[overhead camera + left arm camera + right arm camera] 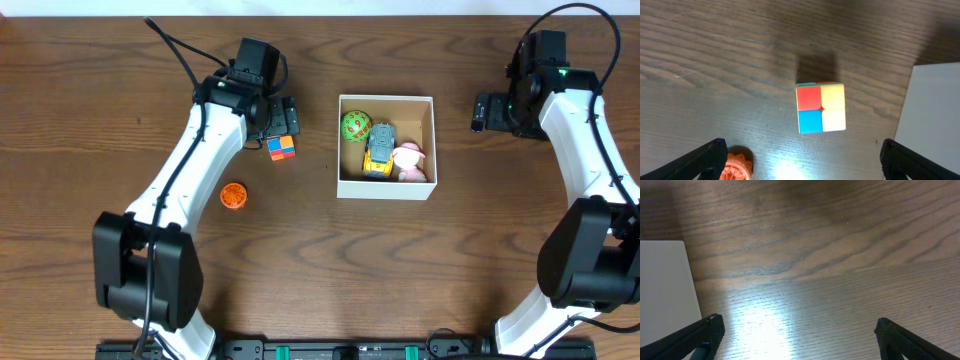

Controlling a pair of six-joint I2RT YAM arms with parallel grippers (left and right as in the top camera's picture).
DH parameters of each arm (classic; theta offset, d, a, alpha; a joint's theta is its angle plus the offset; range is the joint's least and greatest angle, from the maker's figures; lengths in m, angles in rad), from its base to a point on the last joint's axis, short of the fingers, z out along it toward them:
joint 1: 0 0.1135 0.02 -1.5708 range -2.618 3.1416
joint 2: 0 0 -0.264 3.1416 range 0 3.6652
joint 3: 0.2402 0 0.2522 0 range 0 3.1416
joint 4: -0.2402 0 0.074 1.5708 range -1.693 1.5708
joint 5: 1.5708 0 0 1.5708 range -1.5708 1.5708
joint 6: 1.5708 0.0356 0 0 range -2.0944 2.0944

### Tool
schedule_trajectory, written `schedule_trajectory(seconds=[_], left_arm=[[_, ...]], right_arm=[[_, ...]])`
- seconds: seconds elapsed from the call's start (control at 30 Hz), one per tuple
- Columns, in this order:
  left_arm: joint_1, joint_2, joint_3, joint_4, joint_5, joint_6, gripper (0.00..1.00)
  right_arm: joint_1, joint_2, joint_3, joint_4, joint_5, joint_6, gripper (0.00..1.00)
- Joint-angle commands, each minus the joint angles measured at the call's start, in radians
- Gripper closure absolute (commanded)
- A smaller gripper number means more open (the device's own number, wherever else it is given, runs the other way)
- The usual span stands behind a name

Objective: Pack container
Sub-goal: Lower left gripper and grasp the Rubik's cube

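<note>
The container [386,190] is a square white-walled box with a tan inside at the table's middle. In it lie a green ball [356,125], a yellow and grey toy car [379,150] and a pink and white toy [409,160]. A small colour cube [281,148] sits on the table left of the box; it also shows in the left wrist view [820,108]. My left gripper [281,118] [802,160] is open and empty, just behind the cube. An orange round toy [234,196] [735,167] lies further left. My right gripper [483,112] [797,335] is open and empty over bare table right of the box.
The box's white wall shows at the right edge of the left wrist view [932,120] and at the left edge of the right wrist view [665,290]. Dark wooden table lies all round.
</note>
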Motion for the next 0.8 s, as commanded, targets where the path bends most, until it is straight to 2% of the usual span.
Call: schedule_trajectory(seconds=[0.0, 0.43, 0.77], left_arm=[[0.007, 0.042, 0.013, 0.029, -0.015, -0.021, 0.02], [0.006, 0.071, -0.013, 0.060, -0.003, -0.028, 0.02], [0.007, 0.170, -0.018, 0.095, -0.005, -0.030, 0.02]], right_arm=[[0.005, -0.015, -0.002, 0.000, 0.007, -0.011, 0.01], [0.005, -0.015, -0.002, 0.000, 0.007, -0.011, 0.01], [0.005, -0.015, -0.002, 0.000, 0.007, -0.011, 0.01]])
